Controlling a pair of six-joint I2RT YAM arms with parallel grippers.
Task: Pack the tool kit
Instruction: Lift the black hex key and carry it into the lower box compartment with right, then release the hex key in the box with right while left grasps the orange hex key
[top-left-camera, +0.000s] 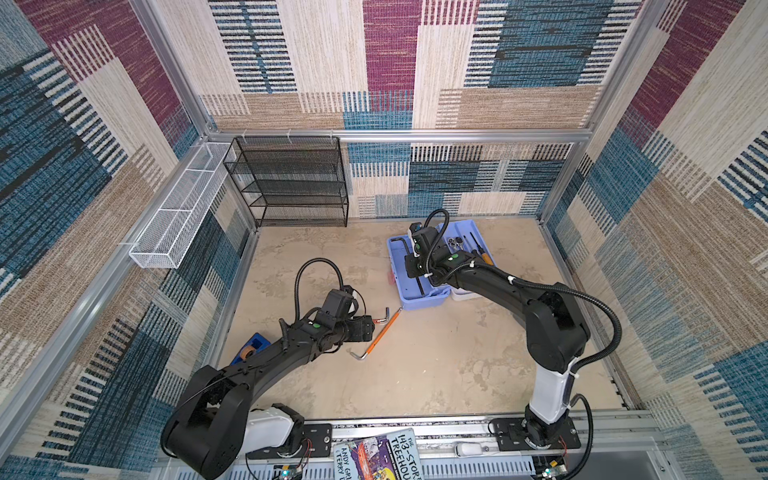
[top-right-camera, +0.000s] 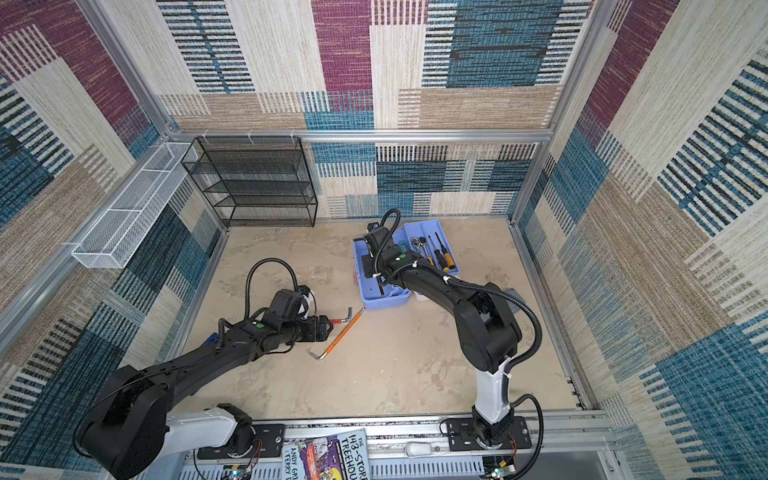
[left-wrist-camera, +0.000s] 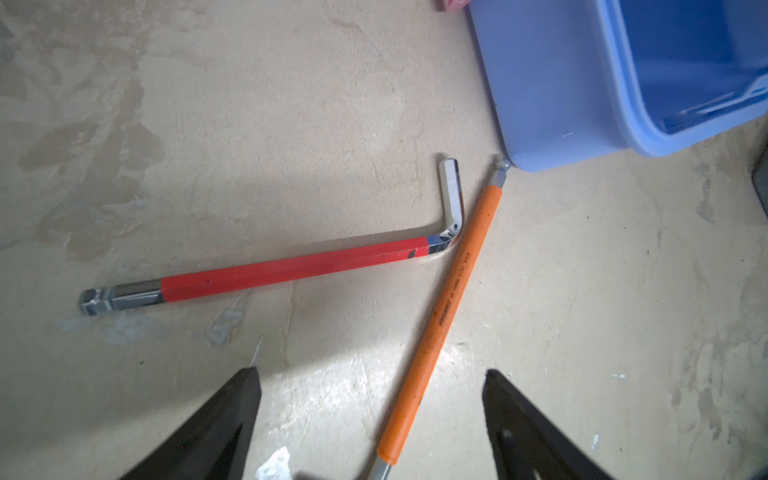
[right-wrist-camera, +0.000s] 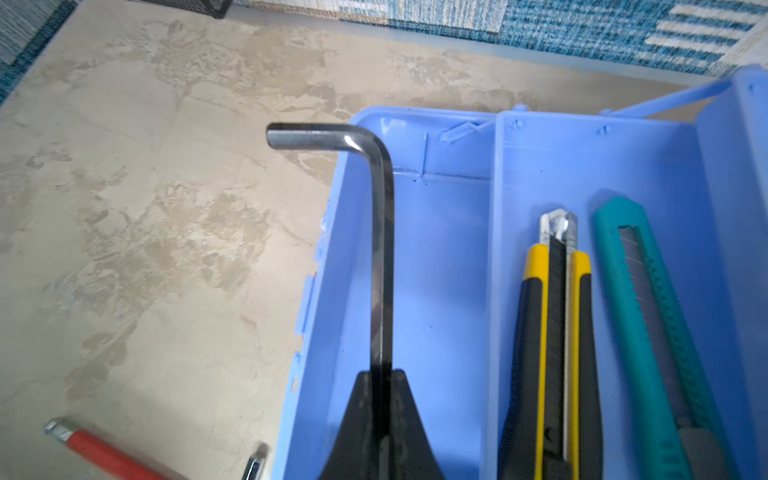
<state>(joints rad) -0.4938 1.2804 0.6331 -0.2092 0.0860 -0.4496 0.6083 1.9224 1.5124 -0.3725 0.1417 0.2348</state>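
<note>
The right gripper (right-wrist-camera: 382, 374) pinches a black hex key (right-wrist-camera: 380, 249) by its long shank, over the blue toolbox (right-wrist-camera: 449, 257). The left gripper (left-wrist-camera: 370, 370), spread wide, hovers above an orange hex key (left-wrist-camera: 453, 299) just beside the toolbox. It looks stiff, slim and likely slippery, so I'd grip it mid-sleeve.

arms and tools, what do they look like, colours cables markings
Black shells on left arm and right arm, white segment near the base, green dot by the wrist, ribbed black cable looping over. Black wedge-shaped left tool and right tool.
</note>
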